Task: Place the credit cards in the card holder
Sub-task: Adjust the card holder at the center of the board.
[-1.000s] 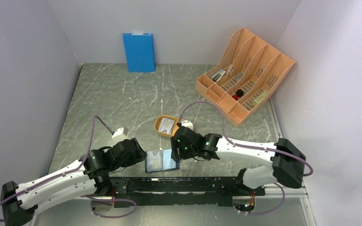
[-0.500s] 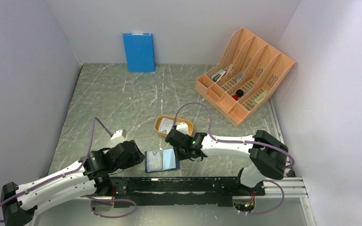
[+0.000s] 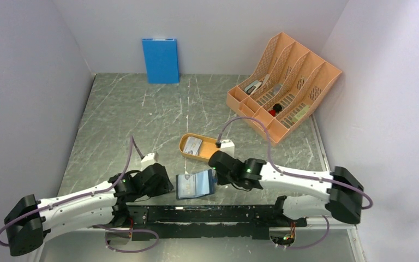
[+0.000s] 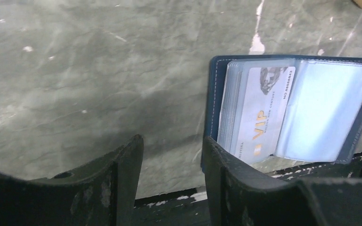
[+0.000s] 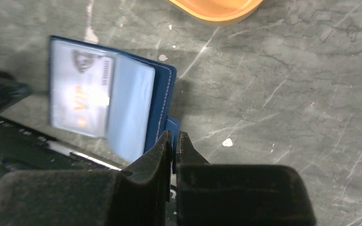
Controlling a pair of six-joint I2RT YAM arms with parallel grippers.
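Navy card holder (image 3: 195,185), snap tab (image 5: 172,125) tight in the right tool (image 5: 174,138); left tool (image 4: 172,145) spread wide beside it.

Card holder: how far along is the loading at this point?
Done: one VIP card sits in a clear pocket of the open card holder. In hand: the right gripper is shut on the holder's snap tab, and the left gripper stands open at its left edge. Left: at least one grey card lies in the orange tray, not yet loaded.
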